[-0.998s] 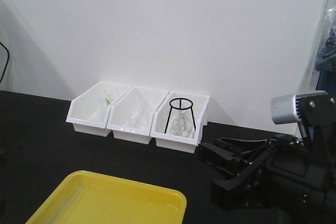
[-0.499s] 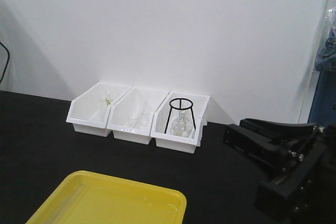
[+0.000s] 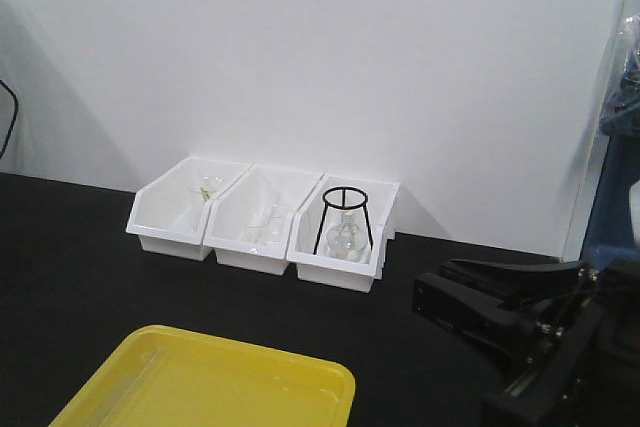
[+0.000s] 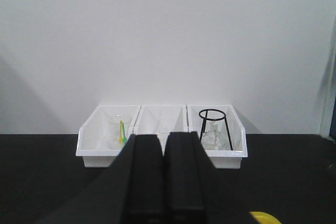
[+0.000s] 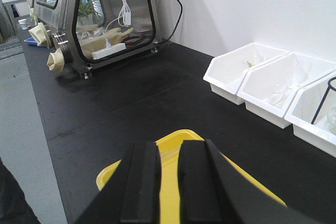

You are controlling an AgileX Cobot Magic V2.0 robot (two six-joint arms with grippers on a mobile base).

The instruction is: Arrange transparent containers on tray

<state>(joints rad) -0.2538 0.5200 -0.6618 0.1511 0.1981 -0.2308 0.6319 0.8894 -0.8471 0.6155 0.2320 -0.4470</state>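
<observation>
The yellow tray lies at the front of the black table; its corner shows in the left wrist view. The transparent containers show as clear glass in the three white bins. My right gripper hovers right of the tray, apart from the bins. In its wrist view the right gripper hangs over the tray with a narrow empty gap between the jaws. My left gripper points at the bins, shut and empty; the front view does not show it.
Three white bins stand in a row by the wall. The left bin holds a beaker with a green stick. The right bin holds a flask under a black tripod. A glass-walled cabinet stands far left.
My right arm rose a little and swung to the right, then slightly left. Its jaws stand closer together than a second ago. Tray and bins have not moved.
</observation>
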